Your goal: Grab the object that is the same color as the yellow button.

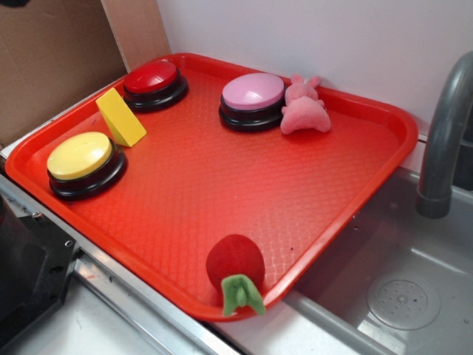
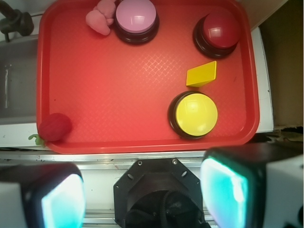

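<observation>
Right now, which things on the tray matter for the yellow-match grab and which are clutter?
Job: small yellow plastic wedge block; round yellow push button on black base.
Clutter: red-topped button; pink-topped button; pink plush toy; red plush strawberry; red plastic tray.

The pincer (image 2: 145, 190) fingers (image 2: 223, 187) are blurred and cut off below.

The end effector (image 2: 147, 190) hangs high with its two fingers (image 2: 223, 190) spread wide apart, and nothing is between them.
</observation>
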Robot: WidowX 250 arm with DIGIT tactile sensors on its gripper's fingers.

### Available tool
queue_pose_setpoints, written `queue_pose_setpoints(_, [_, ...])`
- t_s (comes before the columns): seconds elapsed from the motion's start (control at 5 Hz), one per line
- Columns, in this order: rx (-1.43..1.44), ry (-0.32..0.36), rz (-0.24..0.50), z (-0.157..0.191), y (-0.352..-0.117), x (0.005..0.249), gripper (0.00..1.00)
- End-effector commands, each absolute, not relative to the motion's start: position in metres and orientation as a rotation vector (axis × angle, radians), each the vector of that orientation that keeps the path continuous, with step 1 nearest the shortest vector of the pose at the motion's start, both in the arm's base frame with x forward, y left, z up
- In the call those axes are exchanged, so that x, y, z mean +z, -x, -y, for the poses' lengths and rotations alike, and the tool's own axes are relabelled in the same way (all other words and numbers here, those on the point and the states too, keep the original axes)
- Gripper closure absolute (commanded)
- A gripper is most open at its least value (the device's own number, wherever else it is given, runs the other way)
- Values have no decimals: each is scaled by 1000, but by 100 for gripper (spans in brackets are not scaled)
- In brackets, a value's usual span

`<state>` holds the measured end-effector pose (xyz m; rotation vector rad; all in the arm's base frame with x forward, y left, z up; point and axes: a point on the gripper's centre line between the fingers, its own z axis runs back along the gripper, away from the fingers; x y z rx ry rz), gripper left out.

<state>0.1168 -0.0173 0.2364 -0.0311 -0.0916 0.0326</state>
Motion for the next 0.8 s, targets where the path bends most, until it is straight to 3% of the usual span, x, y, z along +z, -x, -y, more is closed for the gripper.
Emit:
queue_pose_setpoints(0.0, [33, 31, 92, 17, -117, 236, 0])
queue_pose_setpoints(0.2, [138, 108, 80, -2, -124, 224, 0])
queue_pose_setpoints(0.6, [351, 46, 62, -48, -149, 189, 0])
